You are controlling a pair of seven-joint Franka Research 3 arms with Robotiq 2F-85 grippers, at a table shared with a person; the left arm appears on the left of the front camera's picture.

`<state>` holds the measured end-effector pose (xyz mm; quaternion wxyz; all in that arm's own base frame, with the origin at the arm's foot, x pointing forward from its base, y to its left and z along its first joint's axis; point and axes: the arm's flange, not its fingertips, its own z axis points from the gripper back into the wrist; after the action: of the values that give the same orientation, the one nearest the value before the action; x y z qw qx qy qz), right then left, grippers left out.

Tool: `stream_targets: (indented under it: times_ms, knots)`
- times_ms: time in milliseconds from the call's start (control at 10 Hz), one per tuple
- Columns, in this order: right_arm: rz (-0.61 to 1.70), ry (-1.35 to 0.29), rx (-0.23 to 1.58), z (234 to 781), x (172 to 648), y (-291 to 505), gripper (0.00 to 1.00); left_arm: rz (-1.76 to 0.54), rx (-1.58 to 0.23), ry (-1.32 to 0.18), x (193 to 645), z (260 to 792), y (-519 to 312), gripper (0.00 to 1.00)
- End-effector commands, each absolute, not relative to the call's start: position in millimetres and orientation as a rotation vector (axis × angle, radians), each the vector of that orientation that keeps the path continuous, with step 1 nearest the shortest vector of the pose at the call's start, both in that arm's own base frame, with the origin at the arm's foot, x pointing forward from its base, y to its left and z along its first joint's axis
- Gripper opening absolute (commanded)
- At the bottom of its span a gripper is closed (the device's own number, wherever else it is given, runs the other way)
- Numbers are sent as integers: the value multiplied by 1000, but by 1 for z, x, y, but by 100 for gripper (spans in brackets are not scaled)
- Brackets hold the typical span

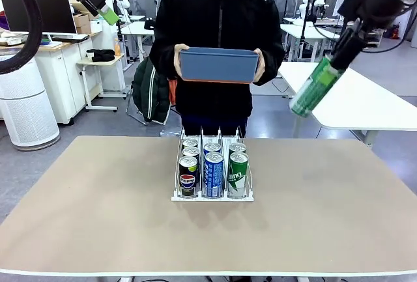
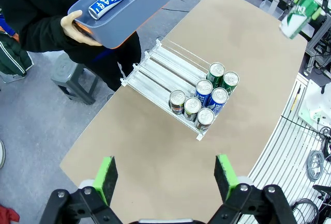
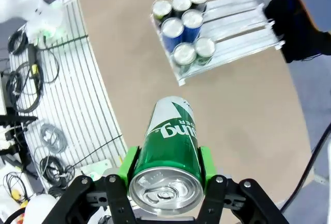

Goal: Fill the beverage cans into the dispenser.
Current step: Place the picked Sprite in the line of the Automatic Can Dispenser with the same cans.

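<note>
Clamping green can [image 3: 170, 141], right fingers [image 3: 128, 165]

The cans [image 1: 214, 174] are shiny printed metal with bare silver tops, and the green can [image 3: 168, 151] looks just as glossy. The rack [image 1: 213, 198] is white plastic with thin metal wires. The table [image 1: 85, 217] is pretty smooth, matt beige; the blue bin [image 1: 218, 65] is dull plastic.
</note>
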<state>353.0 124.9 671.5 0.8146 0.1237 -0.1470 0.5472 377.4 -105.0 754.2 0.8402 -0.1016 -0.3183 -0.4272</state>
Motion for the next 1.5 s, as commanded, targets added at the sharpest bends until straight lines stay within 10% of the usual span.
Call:
stream_targets:
  times_ms: [0, 1400]
  knots:
    - [1205, -230, 225, 656, 360, 136, 58, -905, -216, -672, 377, 754, -104, 100]
    - [1205, -263, 259, 640, 344, 135, 58, -905, -216, -672, 377, 754, -104, 100]
